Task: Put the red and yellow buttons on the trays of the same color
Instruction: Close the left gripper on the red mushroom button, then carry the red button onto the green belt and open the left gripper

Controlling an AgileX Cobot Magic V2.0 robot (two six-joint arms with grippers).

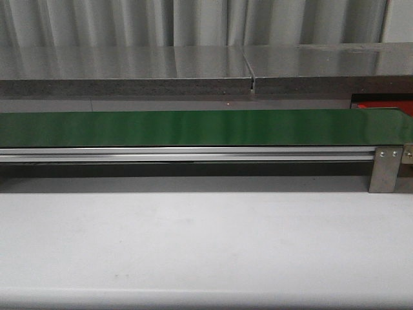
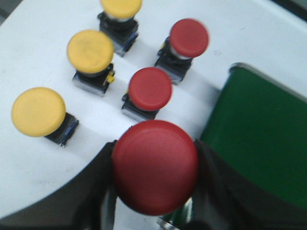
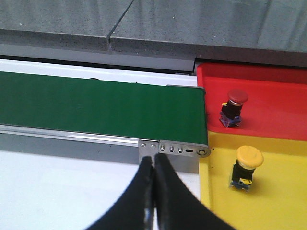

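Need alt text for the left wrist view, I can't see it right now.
The left gripper grips a red button by the green belt. Behind it on the white table stand two red and three yellow buttons.

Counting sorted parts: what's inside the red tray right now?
One red button stands in the red tray, near the belt end. The tray's far right runs out of the right wrist view, so anything there is unseen.

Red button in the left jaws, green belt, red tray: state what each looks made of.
Red button: smooth plastic cap, probably; soft sheen. Green belt: matte rubbery or PVC sheet, apparently; even colour, faint sheen. Red tray: likely moulded plastic; uniform colour, raised rim.
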